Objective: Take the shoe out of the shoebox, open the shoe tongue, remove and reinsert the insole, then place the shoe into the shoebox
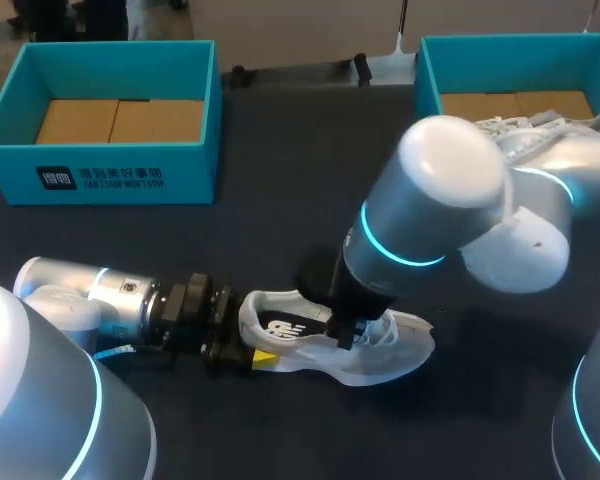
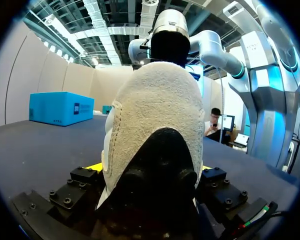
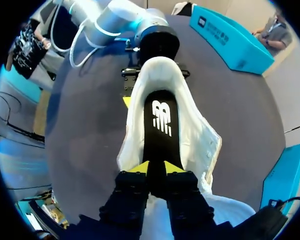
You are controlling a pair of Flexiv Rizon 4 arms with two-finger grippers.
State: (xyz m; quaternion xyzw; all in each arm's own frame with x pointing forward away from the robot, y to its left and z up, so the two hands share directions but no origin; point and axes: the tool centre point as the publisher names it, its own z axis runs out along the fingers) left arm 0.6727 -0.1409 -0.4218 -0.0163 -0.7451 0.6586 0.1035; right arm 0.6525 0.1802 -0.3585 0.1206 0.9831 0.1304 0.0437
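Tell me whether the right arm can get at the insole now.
Likely yes: the right gripper is inside the open shoe and seems to pinch the insole; nothing covers it.

Our shoe is white, its insole black with a white logo, and the table is dark grey. The upper-left shoebox and the upper-right shoebox are teal with brown cardboard floors; our right hand is black with yellow tips.

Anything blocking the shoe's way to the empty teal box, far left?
Nothing visible on the table between shoe and that shoebox. The left gripper clamps its heel; the right gripper pinches the insole.
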